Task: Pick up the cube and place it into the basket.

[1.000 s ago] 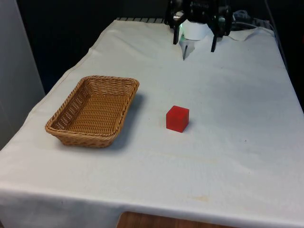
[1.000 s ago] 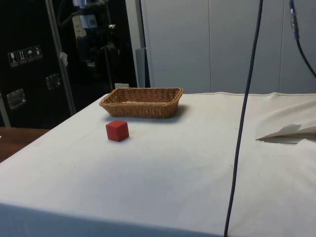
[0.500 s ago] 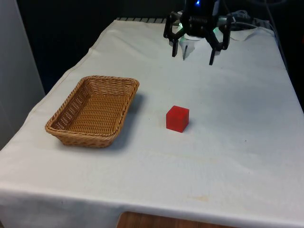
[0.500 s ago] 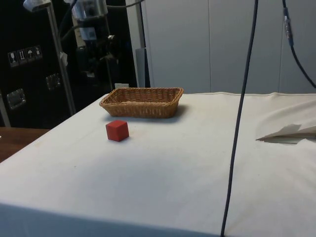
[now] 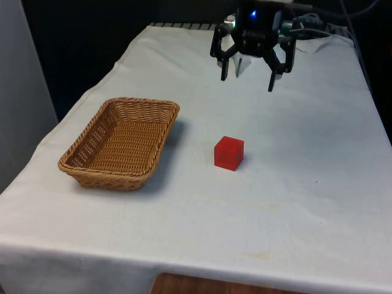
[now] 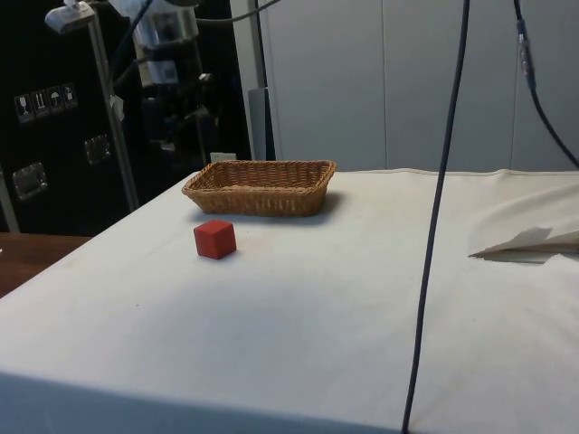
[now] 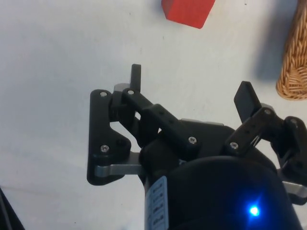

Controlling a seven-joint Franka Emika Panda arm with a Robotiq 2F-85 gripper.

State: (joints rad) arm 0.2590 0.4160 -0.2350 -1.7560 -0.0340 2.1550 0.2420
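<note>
Front view gives us the cube point(image 5: 229, 152) sitting square on the white cloth point(image 5: 306, 184), near the middle of the table, apart from everything else. We judge it to be light and rigid, with flat, smooth faces that could slip if pinched off-centre, so we would take it across two opposite side faces, low enough that the pads bear on the flats and not the top edges. It looks solid, not fragile, though we cannot tell its material.

To the front view's left of the cube, near but not touching, lies the basket point(image 5: 121, 142), a shallow woven tray with sloping walls and an open top; a drop from just above the rim should do.

Farther off, the gripper point(image 5: 247, 75) hangs above the table's far part, well apart from the cube, its fingers spread wide and holding nothing. The wrist view confirms the gap between the fingertips point(image 7: 136, 75), with the cube point(image 7: 188, 12) ahead of them.

That wrist picture cuts off the cube and shows just a corner of the basket point(image 7: 296, 57). From the side, the gripper is hard to make out against the dark cabinets.
</note>
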